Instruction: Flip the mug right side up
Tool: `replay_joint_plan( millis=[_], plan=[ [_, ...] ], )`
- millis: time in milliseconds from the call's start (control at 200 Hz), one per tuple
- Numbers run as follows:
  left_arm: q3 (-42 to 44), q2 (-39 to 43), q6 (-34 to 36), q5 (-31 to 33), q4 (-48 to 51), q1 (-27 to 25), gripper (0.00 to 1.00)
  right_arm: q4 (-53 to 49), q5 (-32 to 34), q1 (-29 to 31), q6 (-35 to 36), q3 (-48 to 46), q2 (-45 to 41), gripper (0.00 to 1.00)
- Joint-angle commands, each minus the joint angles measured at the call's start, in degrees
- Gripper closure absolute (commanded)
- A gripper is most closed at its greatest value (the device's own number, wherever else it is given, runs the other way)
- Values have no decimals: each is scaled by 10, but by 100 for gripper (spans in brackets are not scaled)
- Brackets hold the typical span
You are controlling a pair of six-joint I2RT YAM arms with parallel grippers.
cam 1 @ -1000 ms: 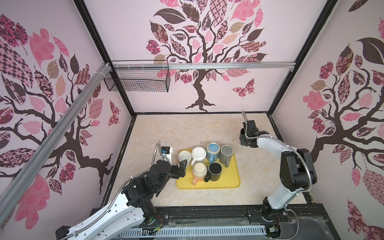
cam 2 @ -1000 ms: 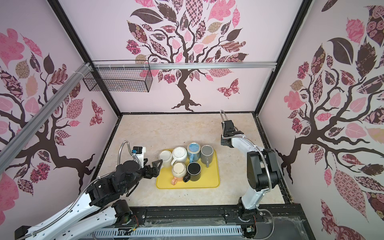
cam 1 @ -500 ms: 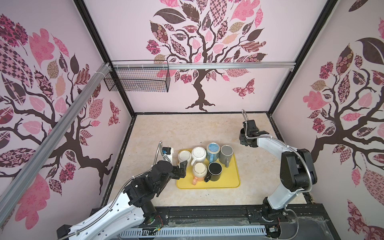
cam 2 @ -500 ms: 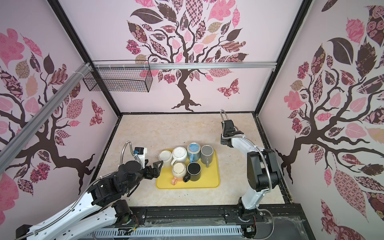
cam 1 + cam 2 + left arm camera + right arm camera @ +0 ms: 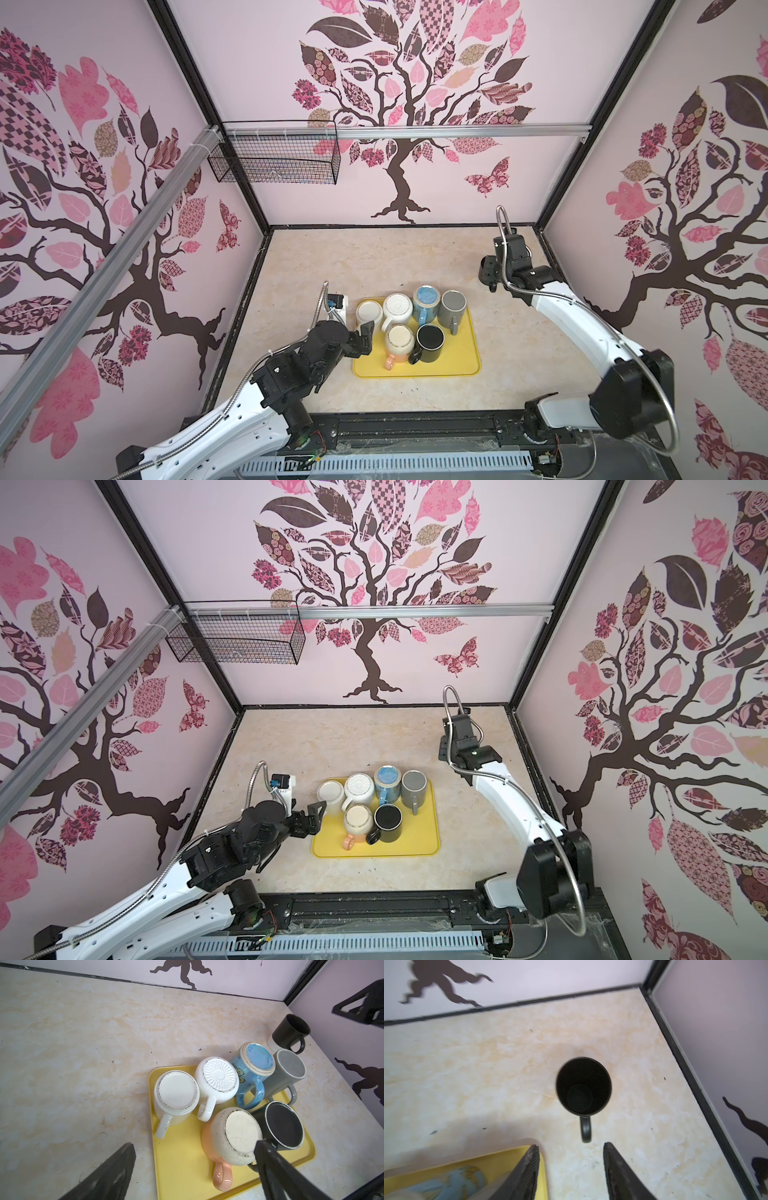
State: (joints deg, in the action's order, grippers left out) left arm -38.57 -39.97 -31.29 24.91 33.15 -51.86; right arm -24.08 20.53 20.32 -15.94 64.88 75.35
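Done: the black mug point(image 5: 583, 1086) stands mouth up on the counter point(image 5: 477, 1059), off the yellow tray point(image 5: 506, 1157). The turn itself looks finished.
Left to do: by my reading, only for the right hand point(image 5: 571, 1146) to draw clear. Six upturned mugs point(image 5: 176, 1093) sit base up on the tray.
Right hand: jaws partly apart, nothing between them.
Mug to right hand: the mug is at the centre of the right wrist view, the hand at lower centre. The handle points into the gap, its end just short of the fingertips and not touching.
Left hand point(image 5: 195, 1144): spread wide and empty, low in the left wrist view over the tray's edge, beside the peach mug point(image 5: 241, 1134).
Mug to left hand: the black mug is at the upper right of the left wrist view, past the grey mug point(image 5: 291, 1066), well apart from that hand.
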Motion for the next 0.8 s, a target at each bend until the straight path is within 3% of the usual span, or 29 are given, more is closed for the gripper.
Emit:
replay_joint_plan(
  millis=[0,175,295,495,795],
  plan=[
    [-11,-15,17,15,8,5,8,18,3,82,-21,-34,-70,46],
    [-16,-43,24,5,0,11,8,62,-107,200,-75,-95,-119,46],
    [-20,-65,31,-16,2,23,9,70,-129,258,-90,-120,-122,46],
    [-17,-90,40,-44,-13,41,14,110,-202,264,-107,-171,-116,46],
    [27,-120,44,-111,-83,96,32,91,-178,264,-105,-181,-141,46]
  ],
)
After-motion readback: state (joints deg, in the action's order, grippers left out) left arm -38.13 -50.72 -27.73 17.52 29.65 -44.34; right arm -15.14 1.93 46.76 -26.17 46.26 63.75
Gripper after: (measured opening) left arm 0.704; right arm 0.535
